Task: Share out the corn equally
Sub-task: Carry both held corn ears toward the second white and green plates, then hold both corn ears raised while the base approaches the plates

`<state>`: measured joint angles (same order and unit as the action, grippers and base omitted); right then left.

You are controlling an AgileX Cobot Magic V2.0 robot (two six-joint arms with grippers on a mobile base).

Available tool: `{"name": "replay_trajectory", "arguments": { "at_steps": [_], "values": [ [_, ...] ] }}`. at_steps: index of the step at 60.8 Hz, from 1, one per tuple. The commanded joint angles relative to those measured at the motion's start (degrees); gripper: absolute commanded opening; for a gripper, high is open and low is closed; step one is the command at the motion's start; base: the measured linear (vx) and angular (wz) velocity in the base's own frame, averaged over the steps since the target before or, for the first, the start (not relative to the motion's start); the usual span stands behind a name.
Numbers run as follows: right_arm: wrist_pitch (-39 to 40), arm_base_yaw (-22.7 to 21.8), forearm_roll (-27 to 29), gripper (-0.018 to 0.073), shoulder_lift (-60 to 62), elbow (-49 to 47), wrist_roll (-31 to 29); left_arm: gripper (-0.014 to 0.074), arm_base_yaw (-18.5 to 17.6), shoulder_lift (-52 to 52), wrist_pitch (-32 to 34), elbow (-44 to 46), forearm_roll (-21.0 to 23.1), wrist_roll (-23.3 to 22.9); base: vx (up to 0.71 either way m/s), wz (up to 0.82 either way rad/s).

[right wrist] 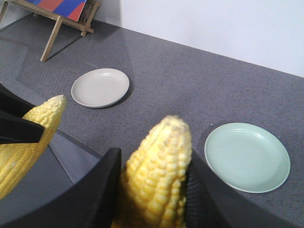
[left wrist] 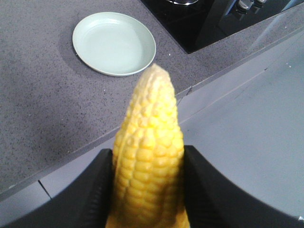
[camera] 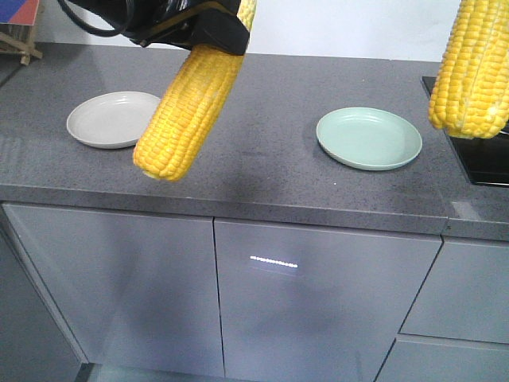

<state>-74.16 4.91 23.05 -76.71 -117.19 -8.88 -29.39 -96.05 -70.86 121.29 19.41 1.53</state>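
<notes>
- The left cob [camera: 191, 103] hangs in the air, slanting down over the front of the counter [camera: 262, 159]. It is between the plates and nearer the grey plate [camera: 114, 119].
- The right cob [camera: 473, 68] hangs at the far right, above the near corner of the hob [camera: 485, 163].
- The left gripper [left wrist: 149, 185] is clamped on its cob, with a black finger pressed against each flank and the tapered end left free.
- The right gripper [right wrist: 152, 190] grips its cob the same way.
- Holding each cob by the thick part probably lets its length be laid flat in a dish.
- Both the grey plate and the green plate [camera: 369, 138] are bare and sit well apart, so each arm likely serves the plate on its own side.
- No other corn is in view.
</notes>
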Motion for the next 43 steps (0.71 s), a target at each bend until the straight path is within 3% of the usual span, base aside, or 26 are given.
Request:
{"name": "replay_trajectory", "arguments": {
  "at_steps": [1,43],
  "values": [
    [0.27,-0.36,0.81,-0.0004,1.24,-1.09,-0.45,-0.0007,0.05,2.28,3.29,1.50,1.48,0.02,0.09,-0.08],
    [0.27,-0.36,0.81,-0.0004,1.24,-1.09,-0.45,-0.0007,0.05,2.28,3.29,1.50,1.48,0.02,0.08,-0.07]
  ]
}}
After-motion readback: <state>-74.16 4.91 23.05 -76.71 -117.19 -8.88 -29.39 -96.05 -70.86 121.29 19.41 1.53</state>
